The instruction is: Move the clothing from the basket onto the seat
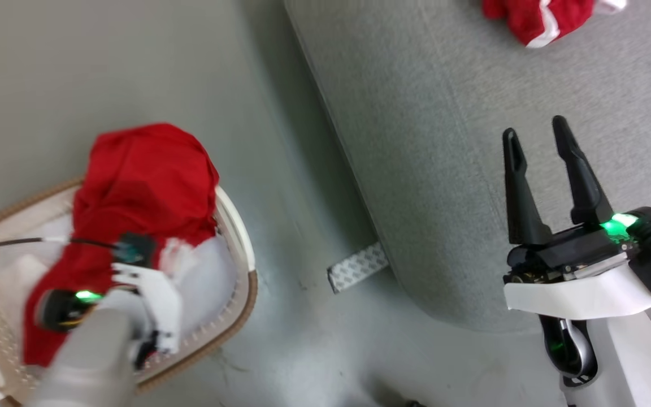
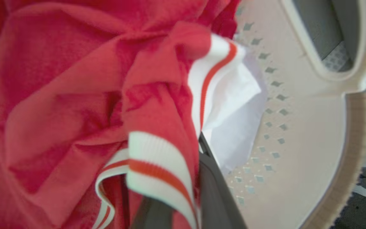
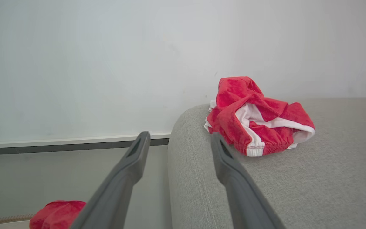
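A red garment with white striped trim point(image 1: 144, 175) bulges up out of the cream basket point(image 1: 243, 243) at the lower left. My left gripper point(image 1: 133, 251) is buried in it. In the left wrist view the red cloth point(image 2: 75, 95) drapes over my close-set dark fingers point(image 2: 210, 178), which are shut on it beside the perforated basket wall point(image 2: 313, 127). A second red garment point(image 1: 540, 20) lies bunched on the grey seat point(image 1: 444, 141). My right gripper point(image 1: 534, 127) hovers open over the seat's near edge, holding nothing; ahead of it lies that garment point(image 3: 256, 117).
A pale white liner point(image 1: 212, 271) fills the basket under the red cloth. A white patterned strip point(image 1: 357, 267) lies on the grey floor at the seat's foot. Behind the seat point(image 3: 297, 190) stands a pale wall with a dark skirting point(image 3: 75, 146).
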You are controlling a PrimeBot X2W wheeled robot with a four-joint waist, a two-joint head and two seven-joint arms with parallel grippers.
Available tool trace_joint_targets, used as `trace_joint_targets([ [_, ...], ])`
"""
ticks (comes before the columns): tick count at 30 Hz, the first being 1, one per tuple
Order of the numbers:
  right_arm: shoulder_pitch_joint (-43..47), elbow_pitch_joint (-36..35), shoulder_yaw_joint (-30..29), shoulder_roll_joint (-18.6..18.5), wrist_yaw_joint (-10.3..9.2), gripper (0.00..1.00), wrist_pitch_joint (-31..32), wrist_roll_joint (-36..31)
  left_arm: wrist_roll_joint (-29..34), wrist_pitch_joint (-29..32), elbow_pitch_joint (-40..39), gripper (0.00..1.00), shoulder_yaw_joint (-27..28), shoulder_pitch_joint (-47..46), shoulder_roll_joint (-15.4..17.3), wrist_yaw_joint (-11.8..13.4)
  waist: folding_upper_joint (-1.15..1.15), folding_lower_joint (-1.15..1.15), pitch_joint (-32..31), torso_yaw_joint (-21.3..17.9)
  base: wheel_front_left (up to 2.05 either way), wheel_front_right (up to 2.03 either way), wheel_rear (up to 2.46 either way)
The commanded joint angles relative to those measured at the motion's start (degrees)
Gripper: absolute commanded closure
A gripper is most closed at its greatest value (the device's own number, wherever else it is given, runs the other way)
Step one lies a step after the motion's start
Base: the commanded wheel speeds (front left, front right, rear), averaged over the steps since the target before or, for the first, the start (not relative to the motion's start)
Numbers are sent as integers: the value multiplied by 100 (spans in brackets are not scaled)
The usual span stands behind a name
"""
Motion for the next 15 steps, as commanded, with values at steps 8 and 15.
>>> trace_joint_targets([
  [8,133,173,-181,-80,-13,0,1,-441,-583,-538,-534,100,-544,302,-407,5,0,0,-1054,795,0,0,0],
  [15,359,284,-294,-377,-13,0,2,-510,-1127,-993,-990,100,-1173,507,-611,8,0,0,-1894,1399,0,0,0],
])
